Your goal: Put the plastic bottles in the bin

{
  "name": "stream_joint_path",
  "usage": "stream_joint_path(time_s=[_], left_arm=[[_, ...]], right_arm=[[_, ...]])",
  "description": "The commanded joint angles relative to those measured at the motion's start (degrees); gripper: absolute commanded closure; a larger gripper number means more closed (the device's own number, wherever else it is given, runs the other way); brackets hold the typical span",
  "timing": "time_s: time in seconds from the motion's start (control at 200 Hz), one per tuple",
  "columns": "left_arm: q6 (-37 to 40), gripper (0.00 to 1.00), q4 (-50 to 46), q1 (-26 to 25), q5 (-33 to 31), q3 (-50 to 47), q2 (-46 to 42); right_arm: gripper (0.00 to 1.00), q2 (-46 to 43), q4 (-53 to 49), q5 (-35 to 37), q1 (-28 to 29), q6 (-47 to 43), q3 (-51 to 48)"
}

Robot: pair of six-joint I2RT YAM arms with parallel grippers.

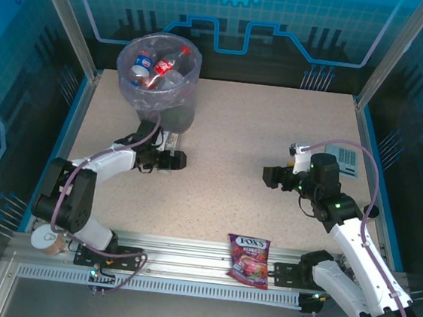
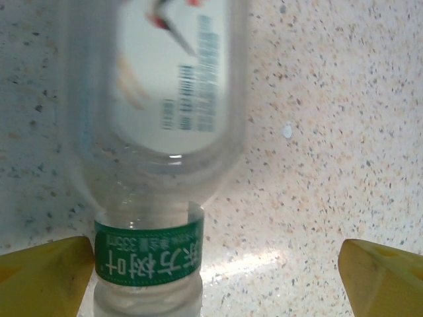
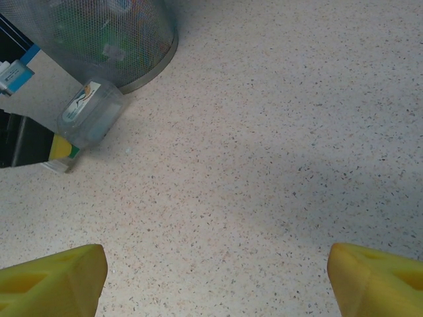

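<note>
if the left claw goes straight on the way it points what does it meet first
The clear bottle with the green band; it lies right ahead, its near end between the open left claw's fingers. Likely almost touching, depth unclear.

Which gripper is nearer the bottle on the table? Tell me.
Left. The left gripper stands open around the bottle, beside the bin; the right gripper is open over the table, far to the bottle's right.

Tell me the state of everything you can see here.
Bin, upright, several bottles inside.
Loose bottle, lying on the table beside the bin, ungripped.
Left claw, open, straddling the loose bottle.
Right claw, open, empty.
Candy bag, lying flat at the near edge.
Cup, upright, near-left corner.
</note>
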Motion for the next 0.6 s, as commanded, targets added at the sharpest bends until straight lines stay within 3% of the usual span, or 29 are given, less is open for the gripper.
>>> stream_joint_path(time_s=[0.0, 0.24, 0.595], left_arm=[[-1.84, 0.01, -3.08, -2.38, -10.83, 2.53, -1.66], [-4.01, 0.01, 0.39, -6.25, -24.78, 5.93, 2.84], [-10.19, 0.02, 2.37, -7.2, -30.55, 10.84, 12.06]], right_arm=[[0.12, 0.48, 0.7, -0.6, -1.02, 1.38, -0.42], [0.13, -0.43, -0.07, -0.07, -0.94, 1.5, -0.68], [0.12, -1.55, -1.15, 0.75, -1.01, 1.06, -0.77]])
